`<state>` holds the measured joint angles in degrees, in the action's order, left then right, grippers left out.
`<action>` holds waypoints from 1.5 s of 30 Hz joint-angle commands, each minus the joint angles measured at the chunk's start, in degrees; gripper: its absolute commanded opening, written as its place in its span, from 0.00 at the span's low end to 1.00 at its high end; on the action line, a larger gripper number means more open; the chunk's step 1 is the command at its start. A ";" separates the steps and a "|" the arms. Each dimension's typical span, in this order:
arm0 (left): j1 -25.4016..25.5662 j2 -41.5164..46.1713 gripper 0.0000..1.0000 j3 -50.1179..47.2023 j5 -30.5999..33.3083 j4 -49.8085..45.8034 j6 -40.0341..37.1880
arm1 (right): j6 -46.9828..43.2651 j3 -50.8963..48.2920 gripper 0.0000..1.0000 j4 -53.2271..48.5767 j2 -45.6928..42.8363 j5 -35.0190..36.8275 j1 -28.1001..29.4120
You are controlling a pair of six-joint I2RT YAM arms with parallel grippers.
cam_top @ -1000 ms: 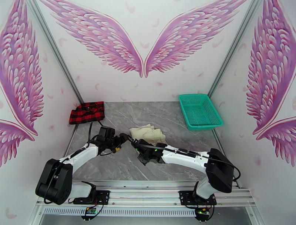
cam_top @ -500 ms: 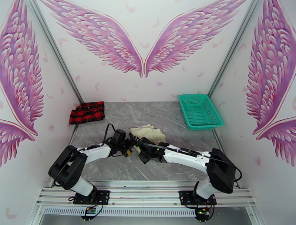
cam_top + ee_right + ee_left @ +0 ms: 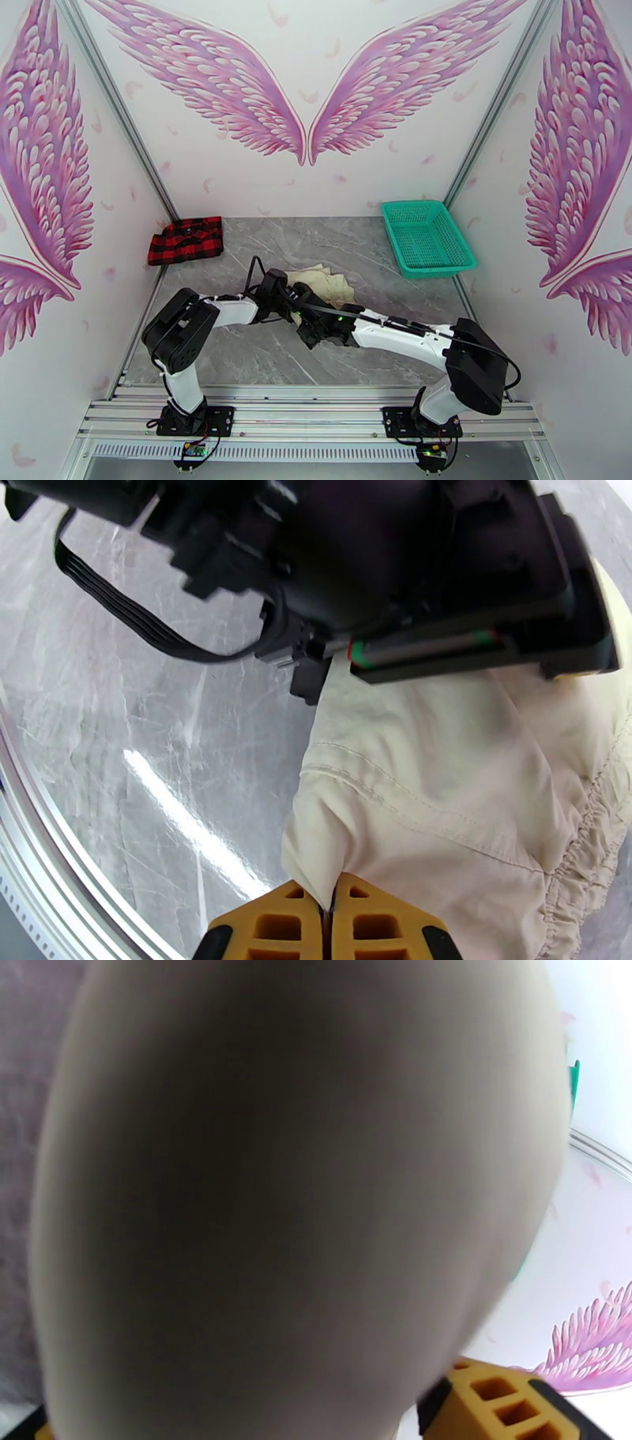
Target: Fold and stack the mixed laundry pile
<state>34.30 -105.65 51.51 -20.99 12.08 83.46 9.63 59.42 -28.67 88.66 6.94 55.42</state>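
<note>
We find the left tool (image 3: 289, 296) and right tool (image 3: 328, 910) crowded together at the cream garment (image 3: 324, 280), blocking the middle of the worktop (image 3: 316, 237). Behind them it lies bare and free between the checked shirt (image 3: 186, 240) and teal basket (image 3: 427, 237).

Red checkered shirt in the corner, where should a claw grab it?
The red checkered shirt lies folded flat in the far left corner, beside the wall. Probably best to pinch its near right corner, coming from the middle of the table.
</note>
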 commanded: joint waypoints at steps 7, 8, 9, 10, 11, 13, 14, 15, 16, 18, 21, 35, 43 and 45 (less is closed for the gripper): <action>-0.70 -1.58 0.05 9.14 0.43 -11.90 -12.34 | 1.64 -0.90 0.48 0.37 -1.69 1.81 -0.92; -1.05 -1.55 0.00 10.22 0.69 -15.16 -15.56 | 2.05 -1.40 0.55 0.28 -2.26 2.16 -1.00; -1.61 -1.54 0.00 11.32 1.34 -17.87 -18.62 | 2.50 -1.98 0.59 0.36 -2.99 2.41 -1.06; -2.13 -1.49 0.00 12.07 1.90 -20.30 -21.46 | 3.02 -2.76 0.62 0.51 -3.75 2.67 -1.25; -2.88 -1.48 0.00 12.79 2.29 -22.08 -24.45 | 3.55 -3.48 0.64 0.67 -4.59 2.96 -1.51; -4.54 -1.54 0.00 15.20 3.17 -26.81 -31.26 | 5.23 -5.08 0.66 0.61 -6.54 3.95 -2.46; -5.48 -1.79 0.00 17.52 4.45 -31.01 -36.28 | 6.29 -6.03 0.67 0.74 -7.81 4.63 -3.24; -6.47 -2.06 0.00 20.44 7.02 -36.17 -41.67 | 7.40 -6.97 0.68 0.88 -9.13 5.53 -4.22; -7.27 -2.42 0.00 22.93 9.72 -40.54 -45.63 | 8.33 -7.78 0.68 0.85 -10.40 6.20 -5.21; -10.73 -2.94 0.00 27.44 12.47 -46.22 -53.16 | 10.46 -9.56 0.70 0.85 -13.34 8.53 -7.83; -16.05 -2.64 0.00 32.12 16.15 -49.80 -63.63 | 12.47 -11.96 0.71 1.15 -17.08 10.74 -12.58; -32.52 -15.19 0.00 60.51 15.68 -56.40 -92.26 | 16.03 -12.75 0.73 0.39 -18.69 15.71 -24.35; -39.96 -21.01 0.00 74.08 1.14 -59.59 -97.36 | 19.76 -10.47 0.73 -2.23 -15.83 18.40 -24.90; -42.04 -22.35 0.00 77.18 -1.03 -60.88 -98.98 | 20.50 -9.70 0.72 -3.00 -15.14 18.97 -25.00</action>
<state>-5.06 -127.09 123.20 -15.42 -47.31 -11.51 27.51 47.00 -29.54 72.51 23.40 30.85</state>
